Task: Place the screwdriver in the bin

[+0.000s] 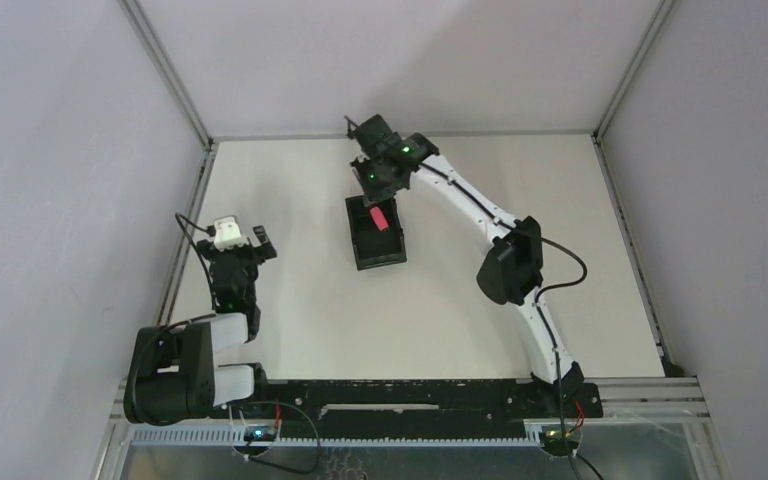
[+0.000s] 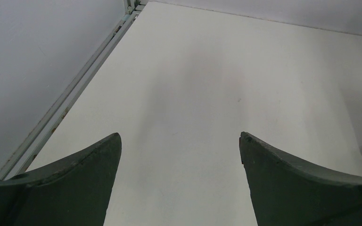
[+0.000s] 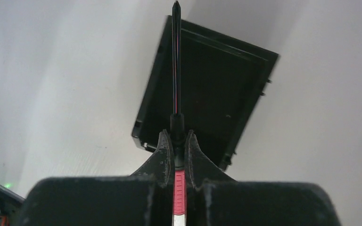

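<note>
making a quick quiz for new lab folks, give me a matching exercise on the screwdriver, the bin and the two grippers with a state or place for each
Things
1. screwdriver
2. bin
3. left gripper
4. right gripper

States or places
A. open, over the bare table
B. black, open-topped, resting on the table
C. shut, holding something
D. red handle, held in the air over the bin

Pairs: 1-D, 2-B, 3-A, 4-C
</note>
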### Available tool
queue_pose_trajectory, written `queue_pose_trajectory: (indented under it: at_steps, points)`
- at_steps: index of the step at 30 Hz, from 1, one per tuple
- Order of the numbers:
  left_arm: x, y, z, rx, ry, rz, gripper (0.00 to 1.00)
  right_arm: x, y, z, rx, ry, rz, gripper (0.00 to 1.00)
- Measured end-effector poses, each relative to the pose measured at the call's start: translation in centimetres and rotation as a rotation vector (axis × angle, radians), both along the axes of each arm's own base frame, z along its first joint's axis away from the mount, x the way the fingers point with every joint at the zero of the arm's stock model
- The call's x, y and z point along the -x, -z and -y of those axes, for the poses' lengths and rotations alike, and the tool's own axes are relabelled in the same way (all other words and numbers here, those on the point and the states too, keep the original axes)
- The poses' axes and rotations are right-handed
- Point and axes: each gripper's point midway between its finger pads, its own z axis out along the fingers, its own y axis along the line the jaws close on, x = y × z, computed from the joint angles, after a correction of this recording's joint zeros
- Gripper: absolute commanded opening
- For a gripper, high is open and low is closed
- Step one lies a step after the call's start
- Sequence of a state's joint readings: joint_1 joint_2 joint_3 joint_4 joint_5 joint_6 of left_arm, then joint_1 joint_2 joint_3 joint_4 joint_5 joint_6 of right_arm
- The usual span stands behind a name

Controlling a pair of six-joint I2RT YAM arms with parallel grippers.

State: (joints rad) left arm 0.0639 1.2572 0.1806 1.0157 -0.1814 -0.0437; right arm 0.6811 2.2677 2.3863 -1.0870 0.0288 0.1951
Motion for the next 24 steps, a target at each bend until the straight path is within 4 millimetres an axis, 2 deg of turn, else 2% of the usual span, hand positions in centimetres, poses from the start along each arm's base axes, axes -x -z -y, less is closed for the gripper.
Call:
queue_pose_trajectory:
  at_steps: [2,4,9,15,19,24]
  points:
    - [0.0,0.0,0.0,0.000,0.000,0.000,1.00,0.8,0.6,-2.0,-0.004,-0.068,0.016,0.00]
    - [0.0,0.0,0.0,0.000,0.000,0.000,1.00,0.9,1.3,-2.7,0.008,-0.109,0.033,0.00]
    - [0.0,0.0,0.0,0.000,0.000,0.000,1.00,0.2,4.3,-2.6,0.070,-0.145,0.043,0.00]
    - [0.0,0.0,0.0,0.000,0.000,0.000,1.00,1.3,9.9,-1.8,0.157,-0.188,-0.024,0.01]
    - [0.0,0.0,0.0,0.000,0.000,0.000,1.00,1.5,11.5,-2.2,0.171,-0.198,-0.035,0.25]
    - [0.0,0.0,0.0,0.000,0.000,0.000,1.00,1.2,11.5,-2.4,0.170,-0.191,-0.020,0.40]
